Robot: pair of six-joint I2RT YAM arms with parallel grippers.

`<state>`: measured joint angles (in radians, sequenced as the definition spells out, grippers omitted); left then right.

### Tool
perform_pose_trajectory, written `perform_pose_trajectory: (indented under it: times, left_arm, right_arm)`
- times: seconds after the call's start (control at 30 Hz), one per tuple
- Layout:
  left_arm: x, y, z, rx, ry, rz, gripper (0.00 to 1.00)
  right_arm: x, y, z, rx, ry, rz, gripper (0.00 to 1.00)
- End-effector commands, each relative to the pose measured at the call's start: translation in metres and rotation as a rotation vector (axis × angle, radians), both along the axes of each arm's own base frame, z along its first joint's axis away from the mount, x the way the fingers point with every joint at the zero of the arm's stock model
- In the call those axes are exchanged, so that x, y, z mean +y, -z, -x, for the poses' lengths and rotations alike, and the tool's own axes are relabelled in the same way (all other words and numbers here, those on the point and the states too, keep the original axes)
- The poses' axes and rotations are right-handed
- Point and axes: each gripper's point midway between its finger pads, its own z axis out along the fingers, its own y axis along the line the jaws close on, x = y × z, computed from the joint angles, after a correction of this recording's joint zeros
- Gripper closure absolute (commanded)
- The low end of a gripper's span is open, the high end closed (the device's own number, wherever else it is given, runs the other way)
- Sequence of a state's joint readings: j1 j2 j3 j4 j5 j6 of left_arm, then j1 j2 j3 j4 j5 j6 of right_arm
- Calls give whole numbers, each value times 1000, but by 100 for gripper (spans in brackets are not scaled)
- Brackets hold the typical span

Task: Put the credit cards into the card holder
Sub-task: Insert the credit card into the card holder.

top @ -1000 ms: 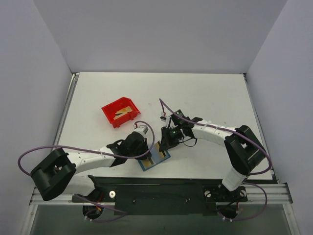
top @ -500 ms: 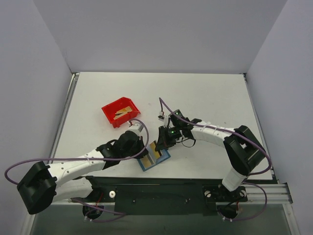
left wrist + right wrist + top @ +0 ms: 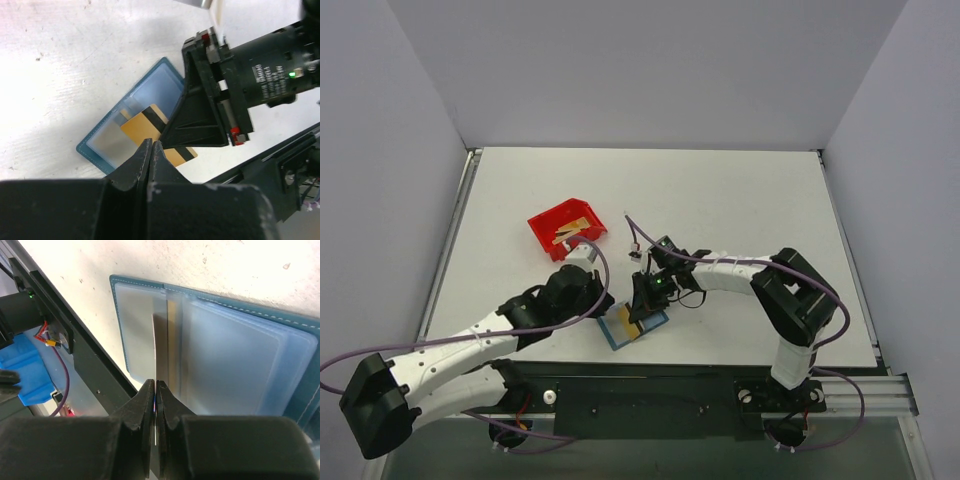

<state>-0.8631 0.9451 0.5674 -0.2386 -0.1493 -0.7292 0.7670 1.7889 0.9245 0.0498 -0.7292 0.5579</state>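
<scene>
The right gripper (image 3: 156, 388) is pinching a gold-tan credit card (image 3: 141, 129) edge-on, its jaws pressing tight on the thin card with no gap showing beside it. The card is reaching straight out ahead of those fingertips, and its far end is lying over the open card holder (image 3: 235, 357), close beside the centre fold between the two pale blue slot panels. Whether it is sitting inside a slot cannot be told. The holder is lying flat on the white table (image 3: 740, 200) directly below and ahead of the right jaws, spreading out to either side of them. The left gripper (image 3: 151, 146) is hovering with its jaws pressed fully together and gripping nothing. The card's dark stripe is showing just beyond its fingertips, and the holder is lying ahead of them and a little to their left. A red bin (image 3: 552, 222) is holding spare credit cards (image 3: 570, 233), well apart from both pairs of jaws, on the far side of the left arm.
</scene>
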Motion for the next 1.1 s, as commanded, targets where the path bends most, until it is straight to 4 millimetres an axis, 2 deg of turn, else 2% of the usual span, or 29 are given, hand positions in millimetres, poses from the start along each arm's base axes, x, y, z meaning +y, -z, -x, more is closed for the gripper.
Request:
perform_pose_trajectory:
  times: [0.0, 0.17, 0.33, 0.47, 0.73, 1.07]
  left_arm:
    - [1, 25, 3, 54, -1, -34, 100]
    - [-3, 60, 12, 121, 26, -54, 100]
    - [-5, 80, 22, 168, 52, -72, 100]
    - [-1, 89, 27, 187, 48, -84, 100]
    - [5, 110, 33, 227, 40, -110, 100]
    - [4, 112, 33, 232, 42, -116, 100]
  right_arm:
    - [11, -4, -7, -33, -4, -8, 100]
    - [10, -7, -10, -49, 7, -7, 100]
    - [11, -13, -14, -64, 13, -20, 100]
    - [9, -21, -19, -73, 23, -36, 100]
    - [-15, -21, -34, -70, 50, -25, 100]
    - [-19, -15, -27, -33, 25, -37, 100]
